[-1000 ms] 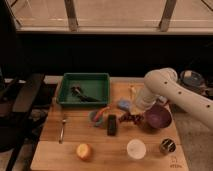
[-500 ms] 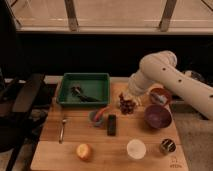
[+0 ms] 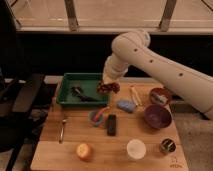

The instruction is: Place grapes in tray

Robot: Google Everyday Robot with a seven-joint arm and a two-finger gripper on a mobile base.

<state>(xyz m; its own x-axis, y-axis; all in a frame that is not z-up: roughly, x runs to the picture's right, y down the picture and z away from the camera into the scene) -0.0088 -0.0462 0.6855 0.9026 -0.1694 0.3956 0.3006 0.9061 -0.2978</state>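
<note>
My gripper (image 3: 107, 83) hangs from the white arm at the green tray's (image 3: 67, 89) right edge. It is shut on the grapes (image 3: 109, 88), a small dark purple-red bunch held just above the tray's right wall. The tray sits at the back left of the wooden table and holds a dark utensil (image 3: 80, 93).
On the table: a black block (image 3: 111, 124), a small bowl with colourful items (image 3: 99, 116), a blue object (image 3: 125, 105), a purple bowl (image 3: 158, 116), a red-brown bowl (image 3: 160, 95), an orange (image 3: 84, 150), a white cup (image 3: 136, 148), a can (image 3: 167, 146), a fork (image 3: 62, 130).
The arm lifted the grapes from the table's middle near the purple bowl and carried them left and back to the tray's right edge.
</note>
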